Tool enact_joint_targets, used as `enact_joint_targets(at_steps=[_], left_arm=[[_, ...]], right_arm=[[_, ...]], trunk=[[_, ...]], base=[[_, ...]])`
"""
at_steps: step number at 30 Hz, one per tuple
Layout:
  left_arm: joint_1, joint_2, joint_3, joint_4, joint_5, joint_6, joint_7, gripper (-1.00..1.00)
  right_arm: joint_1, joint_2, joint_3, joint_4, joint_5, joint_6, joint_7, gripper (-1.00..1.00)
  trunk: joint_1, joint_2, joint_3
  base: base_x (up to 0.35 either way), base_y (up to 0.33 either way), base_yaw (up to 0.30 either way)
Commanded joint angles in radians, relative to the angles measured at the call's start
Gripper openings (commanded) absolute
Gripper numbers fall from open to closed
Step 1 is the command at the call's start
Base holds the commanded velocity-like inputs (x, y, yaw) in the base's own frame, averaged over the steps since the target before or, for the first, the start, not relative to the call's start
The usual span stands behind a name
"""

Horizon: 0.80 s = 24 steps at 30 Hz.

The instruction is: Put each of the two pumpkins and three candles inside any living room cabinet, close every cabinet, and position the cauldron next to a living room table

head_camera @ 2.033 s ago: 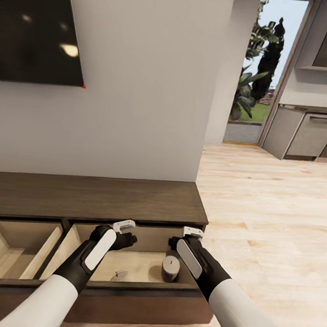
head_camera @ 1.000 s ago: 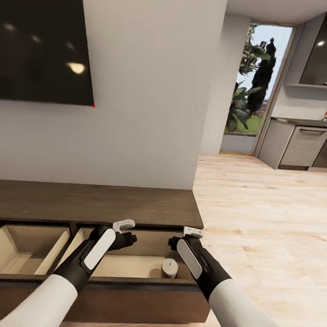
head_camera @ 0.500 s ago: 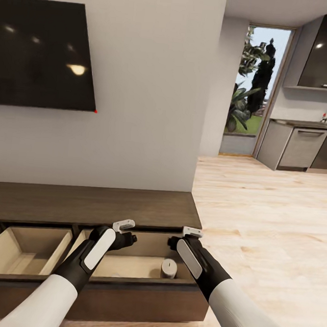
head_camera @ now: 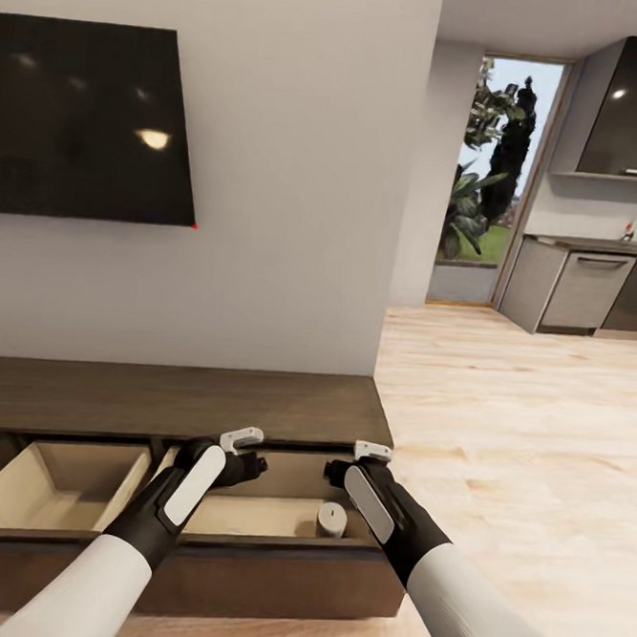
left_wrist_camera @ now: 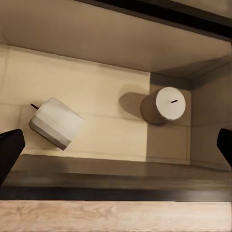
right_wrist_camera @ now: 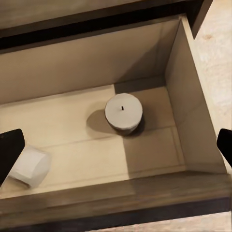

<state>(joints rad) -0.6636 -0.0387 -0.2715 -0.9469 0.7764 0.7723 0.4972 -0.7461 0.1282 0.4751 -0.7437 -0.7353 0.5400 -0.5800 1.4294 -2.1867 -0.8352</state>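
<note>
The long dark-brown cabinet (head_camera: 178, 398) stands against the wall with two drawers pulled out. In the right drawer (right_wrist_camera: 191, 96) one candle (right_wrist_camera: 124, 113) stands upright near the right wall, and it also shows as the candle (head_camera: 331, 519) in the head view. A second candle (left_wrist_camera: 55, 123) lies tipped on its side further left on the drawer floor. My left gripper (head_camera: 249, 452) and right gripper (head_camera: 357, 460) hover side by side above this drawer. Both are open, with nothing between their fingers. The pumpkins, the cauldron and the table are out of view.
The left drawer (head_camera: 56, 485) is open and shows a bare beige floor. A dark TV (head_camera: 85, 118) hangs on the wall above the cabinet. Wooden floor (head_camera: 521, 421) runs right toward a glass door (head_camera: 488, 179) and grey kitchen units (head_camera: 580, 286).
The whole head view has drifted back and up, so the cabinet sits lower and the TV shows more. Arms, grippers and candles keep their places.
</note>
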Motion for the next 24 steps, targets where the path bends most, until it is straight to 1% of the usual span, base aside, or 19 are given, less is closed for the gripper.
enact_joint_targets(at_steps=[1,3,5,8,24], left_arm=[[-0.001,0.0,-0.002,-0.001,0.011,0.001,0.01,1.0],[-0.001,0.0,-0.002,-0.001,0.011,0.001,0.01,1.0],[-0.001,0.001,-0.002,-0.003,0.011,0.001,0.011,1.0],[-0.001,0.002,-0.002,-0.016,0.011,0.001,0.011,1.0],[-0.001,0.005,0.001,-0.029,0.011,0.001,0.011,1.0]], right_arm=[[-0.001,0.0,0.003,-0.001,-0.009,0.002,-0.009,1.0],[-0.001,0.0,0.004,-0.002,-0.009,0.002,-0.009,1.0],[-0.001,0.0,0.005,-0.002,-0.009,0.002,-0.009,1.0],[-0.001,0.001,0.005,-0.002,-0.009,0.002,-0.009,1.0],[-0.001,0.001,0.005,-0.001,-0.009,0.002,-0.009,1.0]], trunk=[[-0.005,0.007,0.002],[-0.012,0.021,0.008],[-0.012,0.021,0.009],[-0.012,0.021,0.009],[-0.012,0.021,0.01]], base=[[-0.271,0.044,0.0],[-0.207,0.023,0.0],[-0.091,0.009,0.009],[-0.033,0.003,0.149],[-0.003,0.0,0.278]])
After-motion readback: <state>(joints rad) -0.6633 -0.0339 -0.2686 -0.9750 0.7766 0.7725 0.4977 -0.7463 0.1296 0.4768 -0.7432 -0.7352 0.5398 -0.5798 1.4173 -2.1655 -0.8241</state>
